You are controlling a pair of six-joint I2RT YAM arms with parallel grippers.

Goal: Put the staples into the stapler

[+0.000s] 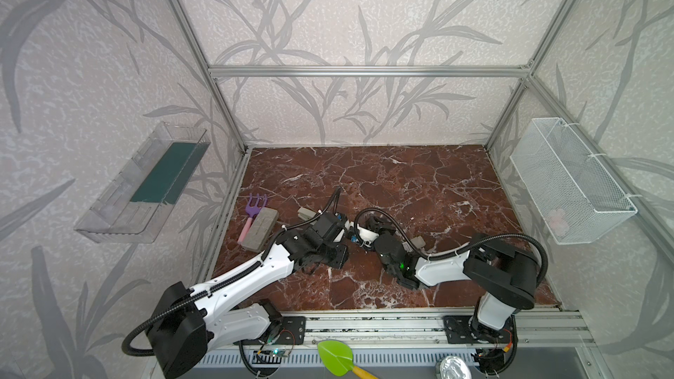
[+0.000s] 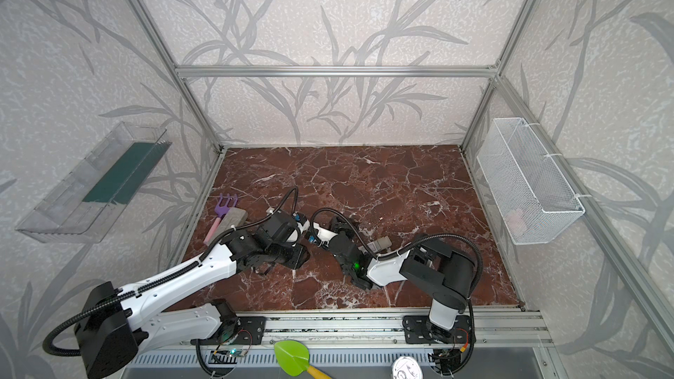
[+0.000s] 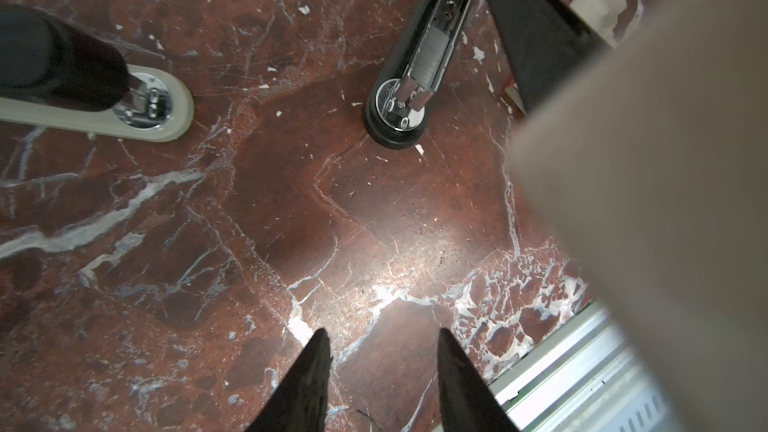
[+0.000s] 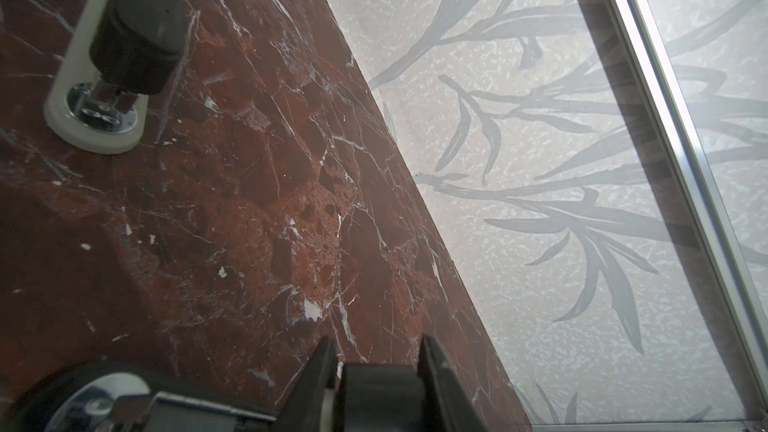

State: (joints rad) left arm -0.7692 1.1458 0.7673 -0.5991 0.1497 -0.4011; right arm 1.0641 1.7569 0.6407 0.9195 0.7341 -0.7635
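Two claws noted: the left claw [image 3: 382,336] stands parted over the marble table [image 3: 249,222], holding nothing; the right claw [image 4: 378,349] is clamped on the opened black stapler [image 3: 415,64] by its top arm. The staples [image 1: 418,241] lie on the table just beside the right wrist.

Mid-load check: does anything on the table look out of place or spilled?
Nothing looks spilled. The black stapler lies hinged open with its metal channel bared, as loading needs. Only strays: a second stapler, pale grey with a black top, and a purple garden fork beside a grey rectangular block at the red marble table's left edge, unrelated to this job.
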